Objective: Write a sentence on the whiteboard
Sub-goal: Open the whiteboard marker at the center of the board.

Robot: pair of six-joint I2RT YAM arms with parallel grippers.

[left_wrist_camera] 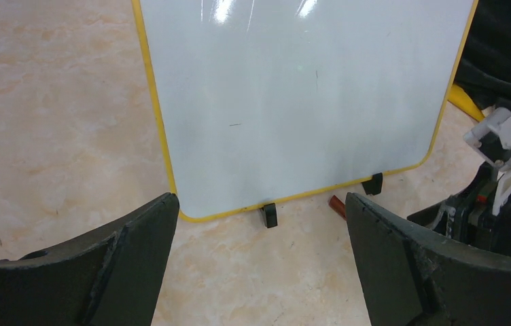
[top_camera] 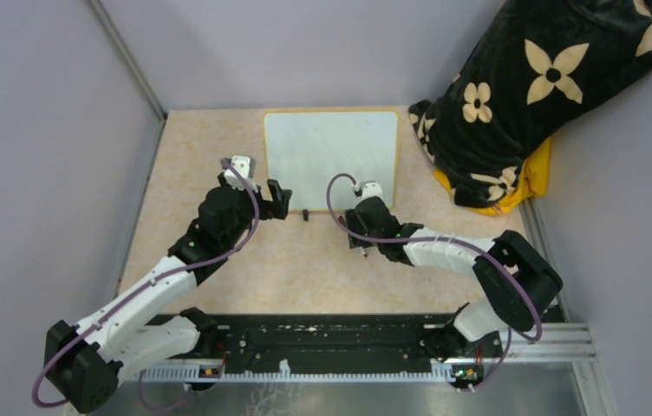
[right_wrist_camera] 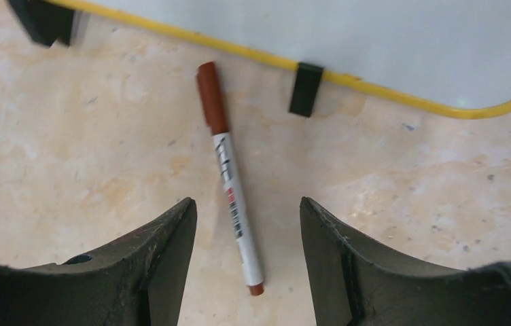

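The left arm (top_camera: 132, 303) and right arm (top_camera: 444, 250) are wearing white shells over black joints, purple cables (top_camera: 256, 217) are looping alongside, and matte black fingers (right_wrist_camera: 151, 272) are tipping each.

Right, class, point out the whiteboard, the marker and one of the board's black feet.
whiteboard (top_camera: 331, 158), top view, middle of its white face.
marker (right_wrist_camera: 230, 180), right wrist view, white barrel.
black foot (right_wrist_camera: 305, 89), right wrist view, its middle.

No legible text on the whiteboard (left_wrist_camera: 307, 102); only unreadable print on the marker (right_wrist_camera: 231, 190)
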